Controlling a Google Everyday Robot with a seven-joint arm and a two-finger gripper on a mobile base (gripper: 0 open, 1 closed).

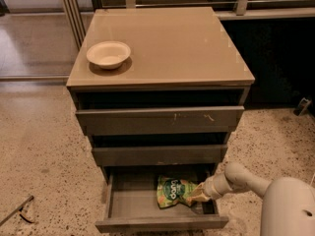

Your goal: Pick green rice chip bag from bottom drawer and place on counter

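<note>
The green rice chip bag lies in the open bottom drawer, toward its right half. It is light green with a dark round logo and orange patches. My gripper reaches in from the right on a white arm and sits at the bag's right edge, touching it. The counter is the glossy beige top of the cabinet, above the two upper drawers.
A shallow cream bowl stands on the counter's front left. The two upper drawers are slightly pulled out. Speckled floor surrounds the cabinet. A dark metal object lies on the floor at lower left. A railing runs behind.
</note>
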